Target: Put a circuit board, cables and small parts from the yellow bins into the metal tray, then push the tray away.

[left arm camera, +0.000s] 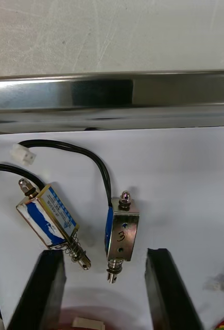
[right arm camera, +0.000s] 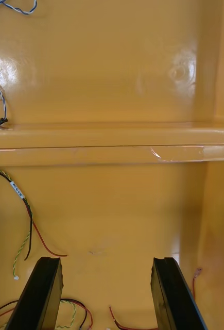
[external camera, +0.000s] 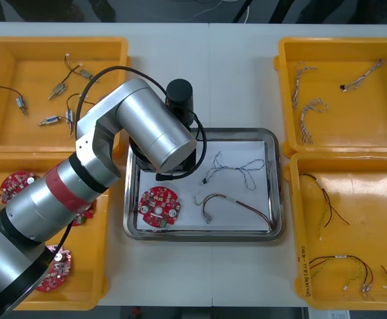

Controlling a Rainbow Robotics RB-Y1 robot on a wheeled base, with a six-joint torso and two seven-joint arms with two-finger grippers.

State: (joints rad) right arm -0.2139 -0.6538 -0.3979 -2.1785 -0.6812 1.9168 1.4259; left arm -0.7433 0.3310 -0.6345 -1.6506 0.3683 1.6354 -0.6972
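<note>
And the left gripper (left arm camera: 105, 256) hangs spread over two small metal parts (left arm camera: 121, 232) lying loose on the white floor of the tray (left arm camera: 112, 95), board (external camera: 159, 205) and cables (external camera: 237, 166) alongside, so loading looks done and the next job is to get against the rim and push, while the right gripper (right arm camera: 106, 264), spread too, waits over its bin (right arm camera: 117, 206).

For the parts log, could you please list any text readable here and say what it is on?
"3": handwritten on the metal part between the fingers of the open left gripper.
Blue label on the other part: too blurred to read.
Cable tag ahead of the right gripper, over a bin: too small.
</note>
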